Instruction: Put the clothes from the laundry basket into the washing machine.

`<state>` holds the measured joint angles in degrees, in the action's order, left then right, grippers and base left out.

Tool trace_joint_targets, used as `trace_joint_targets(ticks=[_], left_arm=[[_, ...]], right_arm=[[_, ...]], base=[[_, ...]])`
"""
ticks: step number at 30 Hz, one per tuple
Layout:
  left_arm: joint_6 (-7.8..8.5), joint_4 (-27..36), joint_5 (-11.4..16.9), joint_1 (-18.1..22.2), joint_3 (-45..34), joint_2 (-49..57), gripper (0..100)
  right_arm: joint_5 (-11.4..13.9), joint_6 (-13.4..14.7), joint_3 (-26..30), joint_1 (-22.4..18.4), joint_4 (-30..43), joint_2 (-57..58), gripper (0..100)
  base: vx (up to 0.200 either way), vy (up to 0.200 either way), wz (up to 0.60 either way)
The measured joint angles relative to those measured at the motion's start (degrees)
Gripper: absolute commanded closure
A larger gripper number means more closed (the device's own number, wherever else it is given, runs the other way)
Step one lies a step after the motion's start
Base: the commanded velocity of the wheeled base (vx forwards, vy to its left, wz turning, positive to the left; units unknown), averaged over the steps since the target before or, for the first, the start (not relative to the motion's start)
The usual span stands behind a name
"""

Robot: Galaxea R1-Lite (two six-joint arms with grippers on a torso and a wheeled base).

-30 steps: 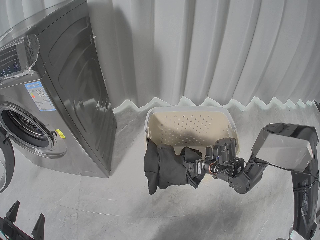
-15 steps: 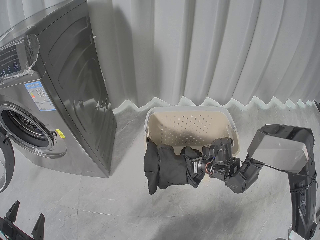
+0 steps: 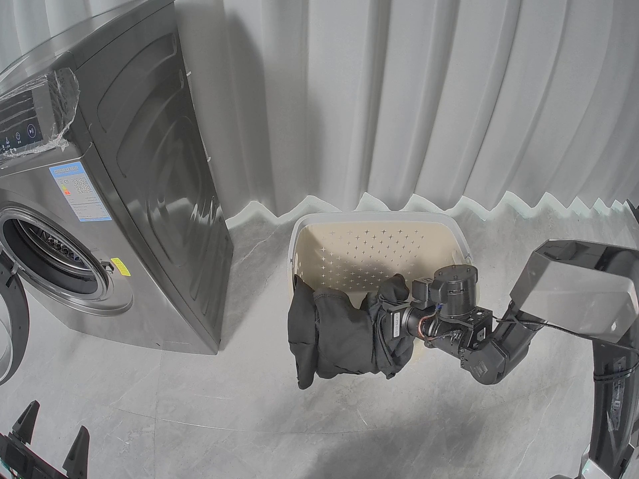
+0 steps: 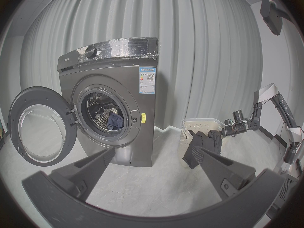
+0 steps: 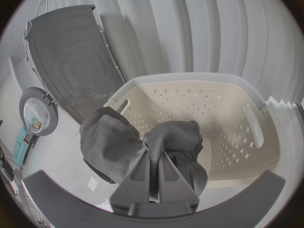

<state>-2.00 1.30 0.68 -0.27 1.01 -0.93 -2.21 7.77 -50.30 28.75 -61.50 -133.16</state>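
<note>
Head overhead, wrists low, common laundry basket

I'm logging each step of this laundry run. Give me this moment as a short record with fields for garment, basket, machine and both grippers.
garment: dark garment, draped over the basket rim on the machine's side, partly hanging outside
basket: laundry basket, on the floor before the curtain
machine: washing machine, door swung open, some clothes in the drum
right gripper: right gripper, shut on the dark garment, over the basket
left gripper: left gripper, open, holding nothing, low, facing the machine
</note>
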Motion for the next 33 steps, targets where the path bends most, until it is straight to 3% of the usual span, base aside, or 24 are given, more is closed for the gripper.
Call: trace_joint_targets(ticks=[10,33], left_arm=[[0.00,0.02,0.02,0.00,0.00,0.00,0],[-0.10,0.02,0.02,0.00,0.00,0.00,0]], right_arm=[[-1.01,1.49,5.32,1.33,-2.38,10.62,100],[-4.66,1.04,13.09,4.05,-3.23,39.00,100]], base=[[0.000,0.000,0.00],[0.000,0.000,0.00]])
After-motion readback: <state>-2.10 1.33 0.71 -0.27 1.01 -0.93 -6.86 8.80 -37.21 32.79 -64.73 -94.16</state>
